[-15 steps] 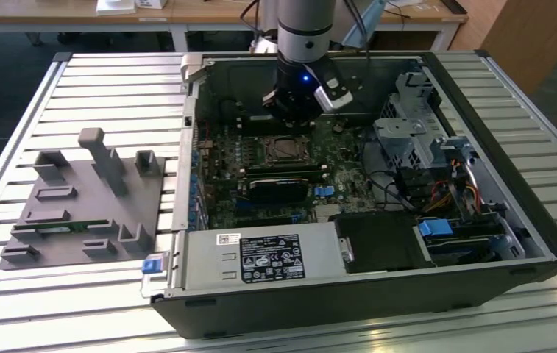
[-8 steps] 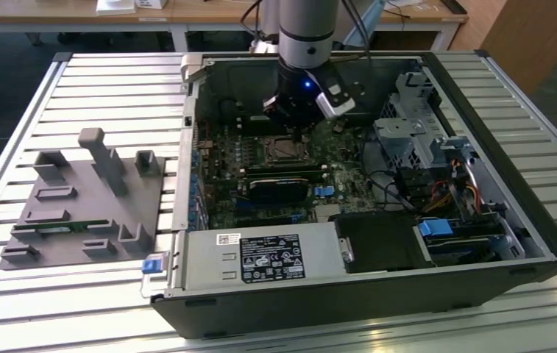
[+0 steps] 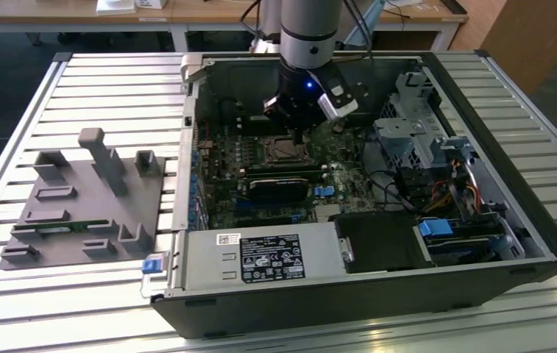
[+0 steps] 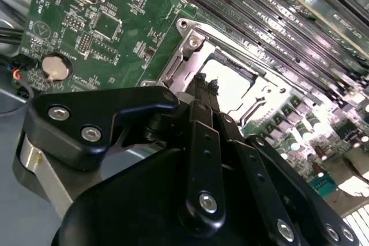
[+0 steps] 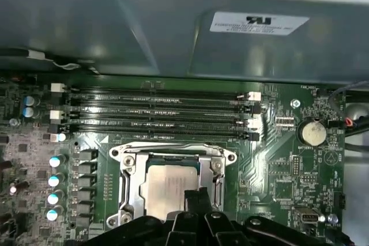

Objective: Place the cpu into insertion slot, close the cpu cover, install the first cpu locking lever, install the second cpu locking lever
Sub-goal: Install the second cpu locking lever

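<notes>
Over the socket (image 3: 280,149), roughly mid-board in the open PC case (image 3: 513,220), the gripper (image 3: 301,137) hangs tip-down from the arm (image 3: 310,29). Fingers (image 4: 203,93) look pressed together with nothing pinched between them, tips sitting right above the chip's edge, though I can't tell if they actually touch it.

CPU (image 5: 164,184) is already seated in the socket, dull grey top facing up. Cover (image 5: 128,184) lies flat around it, silvery frame with the chip showing through the window. In the second wrist view the same frame (image 4: 190,53) and CPU (image 4: 230,82) sit just past the fingertips. Can't make out the levers well enough to say where they stand.

RAM slots (image 5: 161,113) run alongside the socket, and a coin battery (image 5: 312,132) sits off past one end of them. On the exterior view's left, a grey fixture (image 3: 87,202) with upright posts rests on the slatted table (image 3: 111,95), well apart from the case.
</notes>
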